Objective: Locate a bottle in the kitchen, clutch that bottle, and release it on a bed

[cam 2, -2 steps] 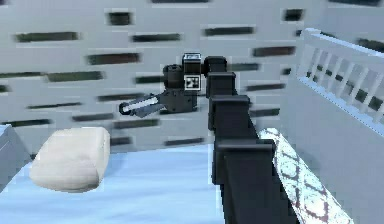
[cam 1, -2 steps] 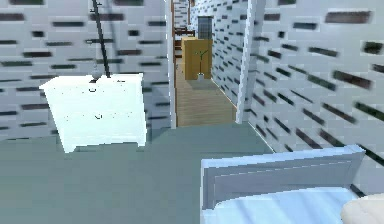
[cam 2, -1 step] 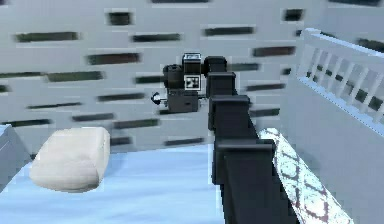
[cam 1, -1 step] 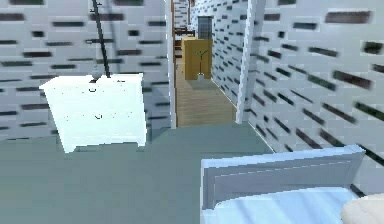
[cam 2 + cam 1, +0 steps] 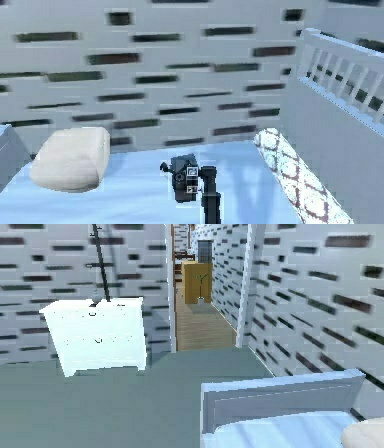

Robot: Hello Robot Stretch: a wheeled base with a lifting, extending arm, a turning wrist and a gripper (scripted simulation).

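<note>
In the arm side view the bed's pale blue mattress (image 5: 140, 195) spreads across the lower part of the picture, against a brick-patterned wall. A cream pillow (image 5: 70, 157) lies on it at the left. The dark arm bar (image 5: 211, 203) rises from the bottom edge, and the gripper (image 5: 168, 168) stands at its far end above the mattress. Its far end is a small dark blob, so I cannot tell whether it holds anything. The bed's white end board (image 5: 280, 396) shows at the forward view's lower right.
A patterned bolster (image 5: 292, 178) lies on the bed's right side, below a white railing (image 5: 345, 72). In the forward view a white dresser (image 5: 95, 334) and a lamp pole (image 5: 101, 264) stand left. A doorway (image 5: 205, 309) leads to a hallway with a wooden cabinet (image 5: 195, 282).
</note>
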